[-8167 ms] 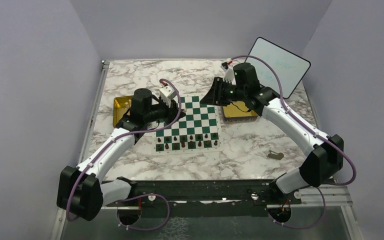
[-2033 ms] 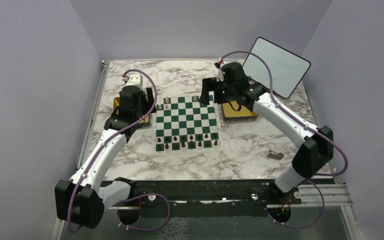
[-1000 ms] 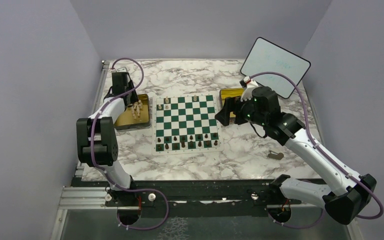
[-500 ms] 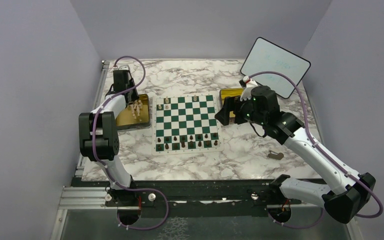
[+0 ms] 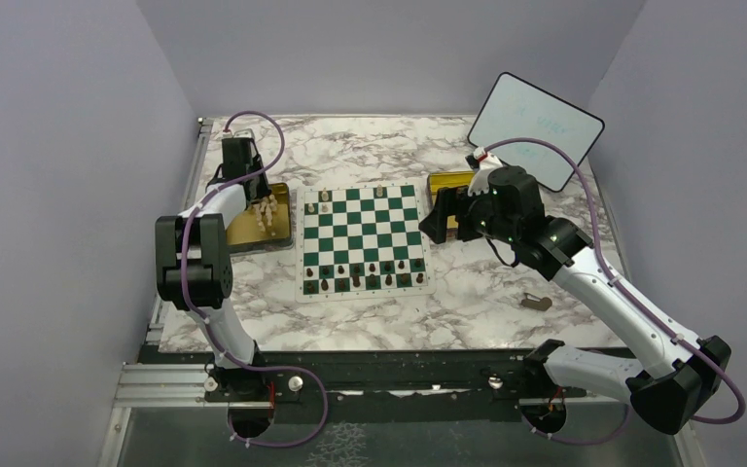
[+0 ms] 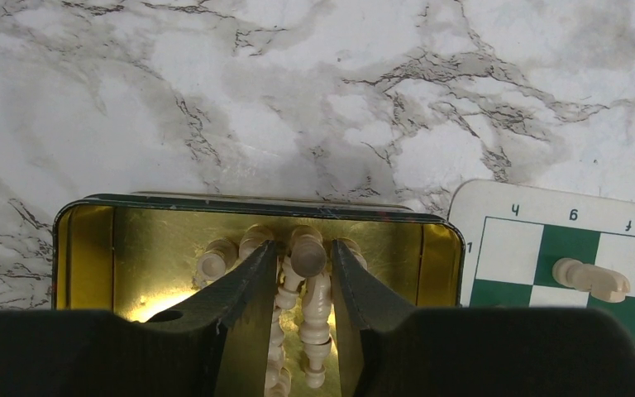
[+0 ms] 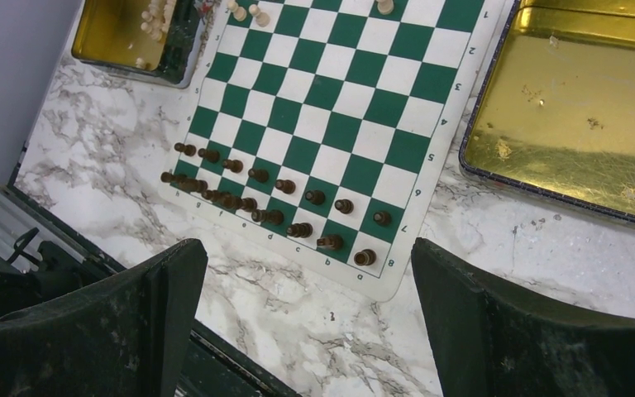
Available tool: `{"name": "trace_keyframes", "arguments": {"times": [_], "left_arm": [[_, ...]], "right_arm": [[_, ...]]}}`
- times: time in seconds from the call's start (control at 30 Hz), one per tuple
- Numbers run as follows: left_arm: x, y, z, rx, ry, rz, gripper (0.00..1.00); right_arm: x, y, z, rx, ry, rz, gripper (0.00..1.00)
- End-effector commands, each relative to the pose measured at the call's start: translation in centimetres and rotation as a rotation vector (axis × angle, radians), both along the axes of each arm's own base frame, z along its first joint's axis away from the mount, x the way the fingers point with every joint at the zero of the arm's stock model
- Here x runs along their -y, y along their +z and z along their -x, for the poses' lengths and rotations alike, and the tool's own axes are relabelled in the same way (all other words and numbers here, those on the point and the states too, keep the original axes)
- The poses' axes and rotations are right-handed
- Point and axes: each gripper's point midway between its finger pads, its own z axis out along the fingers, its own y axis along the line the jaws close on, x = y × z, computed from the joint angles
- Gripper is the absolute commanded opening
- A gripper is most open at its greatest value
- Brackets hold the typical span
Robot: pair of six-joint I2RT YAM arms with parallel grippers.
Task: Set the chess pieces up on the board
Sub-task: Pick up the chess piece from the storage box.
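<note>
Hovering over the gold tray (image 6: 91, 240) just left of the board (image 5: 363, 229), the left pincer (image 6: 302, 252) is closing, its fingers (image 6: 244, 285) straddling one cream piece (image 6: 315, 306) of the heap lying in that tray; whether they are touching it cannot be told. The right pincer (image 7: 310, 248) is hanging just right of the board, beside a second gold tray (image 7: 579, 124) that is also lying right of the board, and its jaws are gaping wide with nothing between them. Two rows of dark pieces (image 7: 315, 197) are standing along the board's near edge. A few cream pieces (image 5: 324, 196) are sitting on the board's two far rows, some close to its far left corner and one further right. A whiteboard (image 5: 535, 126) is leaning beyond the board's far right corner, and the marble table (image 5: 379, 321) is carrying everything.
</note>
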Motion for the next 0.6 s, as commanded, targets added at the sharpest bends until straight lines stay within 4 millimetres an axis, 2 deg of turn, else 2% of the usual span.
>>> {"name": "trace_keyframes", "arguments": {"times": [0.0,0.47,0.57], "left_arm": [[0.05,0.32,-0.74,0.014,-0.016,0.005,0.31],[0.22,-0.49,-1.05,-0.004,-0.028,0.012,0.30],[0.23,-0.47,-1.05,-0.004,-0.029,0.012,0.26]], "right_arm": [[0.22,1.30,-0.17,0.033,-0.016,-0.004,1.00],[0.39,1.62,-0.07,0.040,-0.020,-0.008,1.00],[0.38,1.60,-0.07,0.041,-0.020,-0.007,1.00]]}}
